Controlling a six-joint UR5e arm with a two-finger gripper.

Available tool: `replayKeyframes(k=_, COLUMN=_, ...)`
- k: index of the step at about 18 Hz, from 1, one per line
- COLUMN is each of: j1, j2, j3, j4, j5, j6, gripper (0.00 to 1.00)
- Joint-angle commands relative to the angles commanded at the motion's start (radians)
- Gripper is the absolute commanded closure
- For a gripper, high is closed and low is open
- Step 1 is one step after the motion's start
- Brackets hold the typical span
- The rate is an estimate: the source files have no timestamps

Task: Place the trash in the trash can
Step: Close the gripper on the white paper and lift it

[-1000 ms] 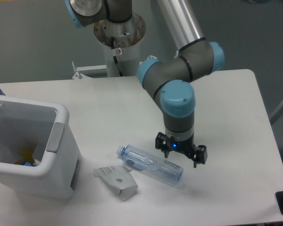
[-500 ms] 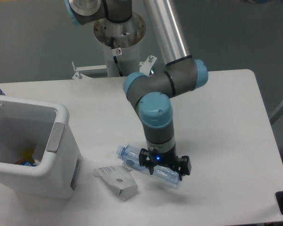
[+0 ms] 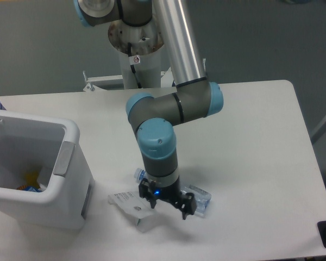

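In the fixed camera view, the arm (image 3: 171, 103) is reaching down from its base at the far side of the white table (image 3: 261, 136), its blue-capped wrist pointing straight down near the table's near edge. The gripper (image 3: 165, 204) is hanging low just in front of the crushed clear bottle (image 3: 198, 197), its two dark fingers (image 3: 145, 194) standing apart on either side of the wrist, with a small blue light glowing between them. The fingers are looking spread rather than pressed together, though the wrist is hiding most of the bottle and I cannot tell whether they are touching it.

The bottle is lying on its side on the table, its bluish cap end peeking out to the left of the wrist and its other end showing to the right. Just to the left of it, the flattened white-grey carton (image 3: 127, 202) is lying flat, its right part running under the gripper's left finger.

The white trash can (image 3: 70, 157) is standing at the left of the table, well apart from the bottle, near the carton. Something yellow and blue is showing at its bottom, too small to identify.
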Motion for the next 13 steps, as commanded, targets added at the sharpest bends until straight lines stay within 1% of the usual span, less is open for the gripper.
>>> replayKeyframes(k=3, j1=-0.008, j2=0.000, j3=-0.005, j4=-0.015, j5=-0.029, j6=0.176, gripper=0.00)
replayKeyframes(k=4, j1=-0.008, j2=0.005, j3=-0.009, j4=-0.034, j5=-0.038, j6=0.219, gripper=0.00)
replayKeyframes(k=5, j1=-0.009, j2=0.008, j3=-0.011, j4=-0.060, j5=-0.041, j6=0.233, gripper=0.00)
replayKeyframes(k=6, j1=-0.011, j2=0.005, j3=-0.009, j4=-0.072, j5=-0.043, j6=0.233, gripper=0.00)
replayKeyframes(k=8, j1=-0.017, j2=-0.009, j3=0.004, j4=-0.072, j5=-0.043, j6=0.229, gripper=0.00)
replayKeyframes(k=11, j1=-0.023, j2=-0.014, j3=-0.008, j4=-0.074, j5=-0.041, j6=0.227, gripper=0.00)
replayKeyframes(k=12, j1=-0.023, j2=-0.012, j3=-0.012, j4=-0.072, j5=-0.043, j6=0.229, gripper=0.02)
replayKeyframes(k=13, j1=-0.025, j2=-0.012, j3=-0.020, j4=-0.072, j5=-0.045, j6=0.227, gripper=0.10)
